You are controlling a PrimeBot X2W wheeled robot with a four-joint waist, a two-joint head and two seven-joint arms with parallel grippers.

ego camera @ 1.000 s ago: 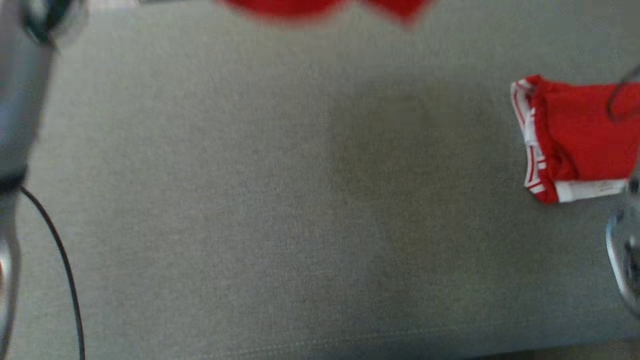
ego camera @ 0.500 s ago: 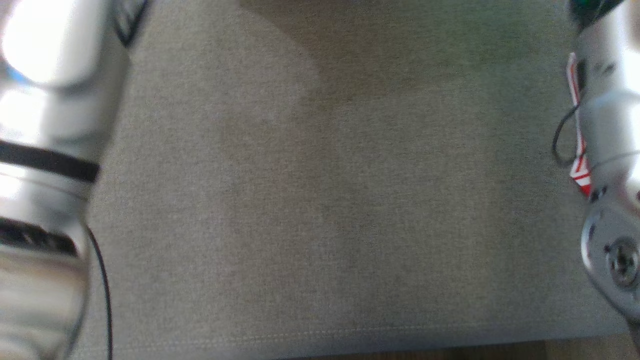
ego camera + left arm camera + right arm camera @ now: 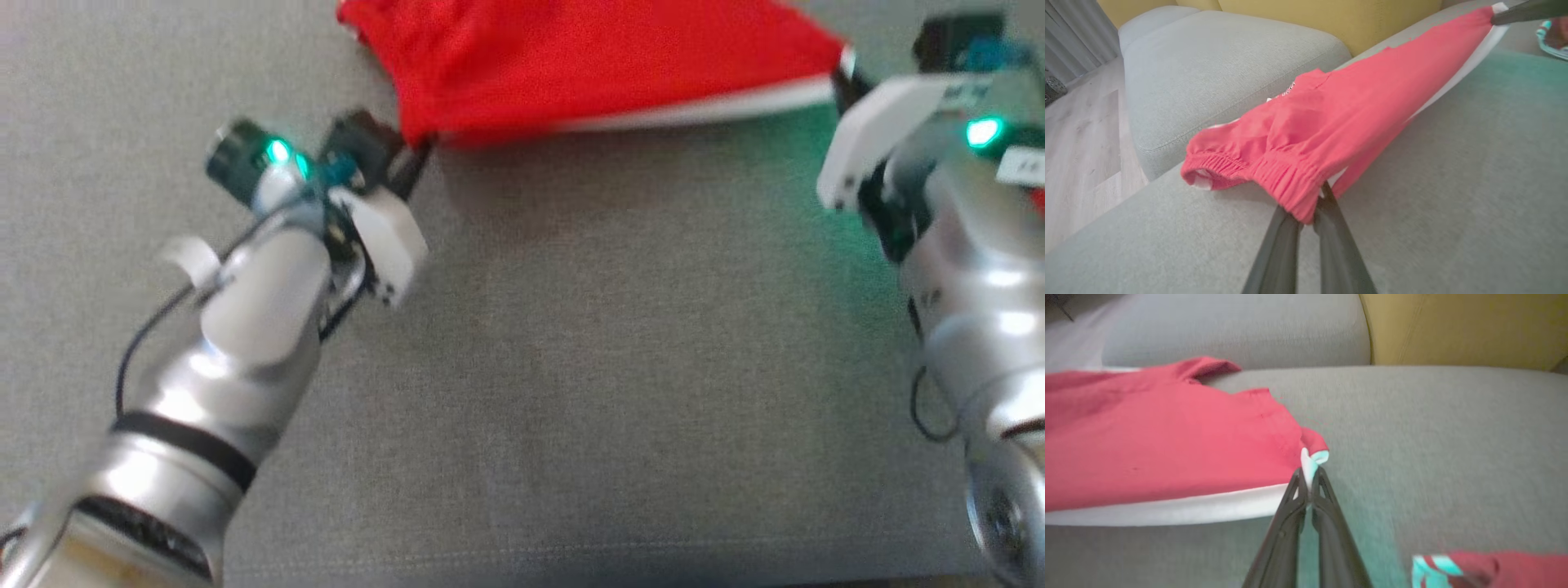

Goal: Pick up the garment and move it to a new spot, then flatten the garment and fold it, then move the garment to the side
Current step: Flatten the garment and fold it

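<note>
On a grey woven sofa seat (image 3: 571, 367) backed by yellow cushions (image 3: 1453, 330), a red fabric garment with a white band (image 3: 588, 57) is held stretched just above the seat. The left gripper (image 3: 1318, 204) is clamped on its elasticated waistband and the right gripper (image 3: 1309, 482) on a white-edged hem corner. The long axis is drawn taut from one gripper's fingertips to the other's.

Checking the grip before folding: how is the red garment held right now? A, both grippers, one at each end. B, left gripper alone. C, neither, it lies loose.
A: the left gripper pinches the red garment at its elastic waistband and the right gripper pinches its white-trimmed corner, cloth stretched between them.
</note>
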